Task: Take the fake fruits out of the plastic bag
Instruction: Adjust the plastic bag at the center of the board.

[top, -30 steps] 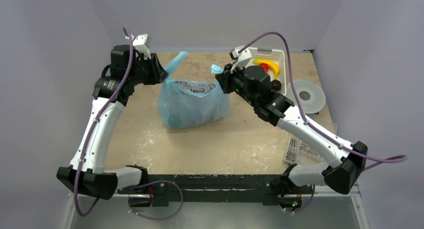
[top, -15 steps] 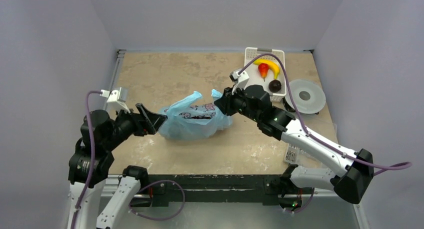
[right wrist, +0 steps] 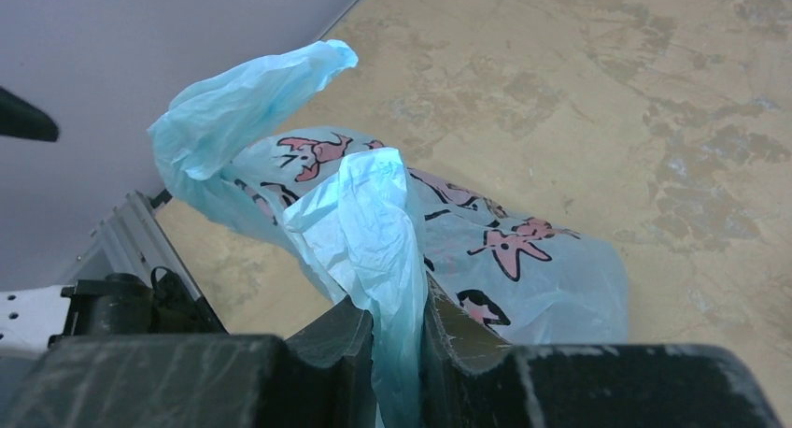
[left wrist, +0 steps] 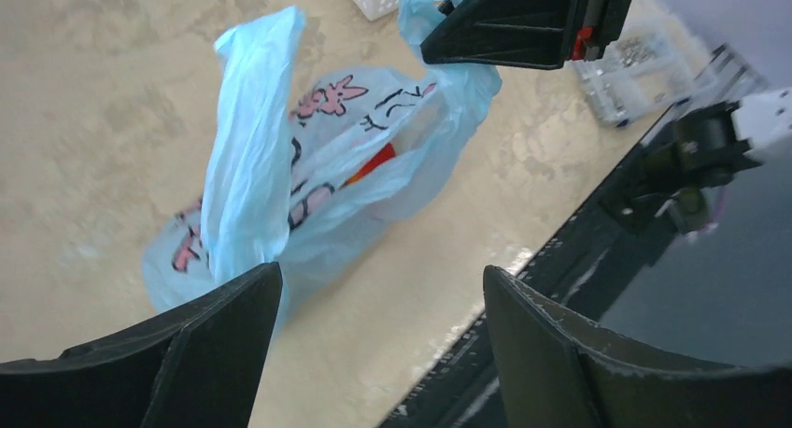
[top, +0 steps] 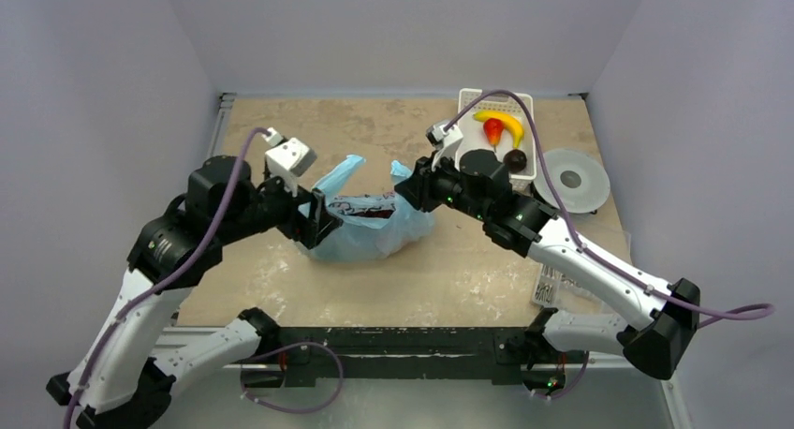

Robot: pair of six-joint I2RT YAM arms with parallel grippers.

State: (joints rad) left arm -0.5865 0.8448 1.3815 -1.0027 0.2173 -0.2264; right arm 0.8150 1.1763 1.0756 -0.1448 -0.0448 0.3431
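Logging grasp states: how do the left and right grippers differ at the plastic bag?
The left gripper is open, fingers wide apart, gripping nothing; the right gripper is shut on a handle of the plastic bag. The left is at the bag's left end, the right at its right end. Both point toward the bag.

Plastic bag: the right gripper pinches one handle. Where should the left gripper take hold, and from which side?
Likely the free handle, midway up: a bunched strip standing upright on the plastic bag's left side. Bring the open left gripper in from the left, opposite the right gripper, so pulling spreads the mouth.
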